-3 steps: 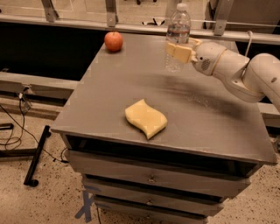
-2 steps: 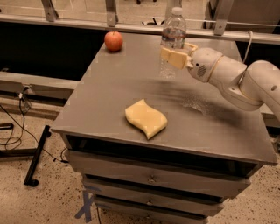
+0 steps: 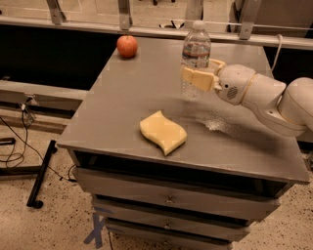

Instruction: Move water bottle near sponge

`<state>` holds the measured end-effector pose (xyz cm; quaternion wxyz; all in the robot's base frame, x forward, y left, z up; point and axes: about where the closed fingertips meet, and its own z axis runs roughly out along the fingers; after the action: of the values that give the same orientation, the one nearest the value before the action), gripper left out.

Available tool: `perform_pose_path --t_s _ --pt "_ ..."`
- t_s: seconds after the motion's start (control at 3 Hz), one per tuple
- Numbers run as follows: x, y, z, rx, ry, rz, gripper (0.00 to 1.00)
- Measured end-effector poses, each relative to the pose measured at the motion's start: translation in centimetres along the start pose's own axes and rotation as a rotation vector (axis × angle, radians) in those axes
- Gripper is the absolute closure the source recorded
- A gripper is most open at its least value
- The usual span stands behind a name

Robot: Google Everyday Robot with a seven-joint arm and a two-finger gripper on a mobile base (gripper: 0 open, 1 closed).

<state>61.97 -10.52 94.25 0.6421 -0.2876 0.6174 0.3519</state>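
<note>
The water bottle [image 3: 195, 56] is a clear plastic bottle with a white cap, upright over the right middle of the grey table [image 3: 132, 93]. My gripper [image 3: 198, 74] comes in from the right on a white arm and is shut on the bottle's body, one tan finger [image 3: 198, 78] in front and one behind. The bottle's base looks at or just above the tabletop. The pale-yellow wavy sponge [image 3: 163, 132] lies flat near the table's front edge, a short way down-left of the bottle.
A red-orange apple [image 3: 127, 46] sits at the table's back left corner. A rail with metal posts [image 3: 124, 12] runs behind the table. Drawers [image 3: 168, 197] are below the tabletop. Cables [image 3: 19, 146] and a black stand leg lie on the floor at left.
My gripper has carried the water bottle left and toward the front, from the back right of the table closer to the sponge. The sponge and apple have not moved.
</note>
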Motion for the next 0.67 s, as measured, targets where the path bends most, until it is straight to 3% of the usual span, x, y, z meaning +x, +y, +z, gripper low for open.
perform_pose_path --t_s 0.67 --pt "2.2 1.5 -1.6 -0.01 -0.015 0.042 1.0"
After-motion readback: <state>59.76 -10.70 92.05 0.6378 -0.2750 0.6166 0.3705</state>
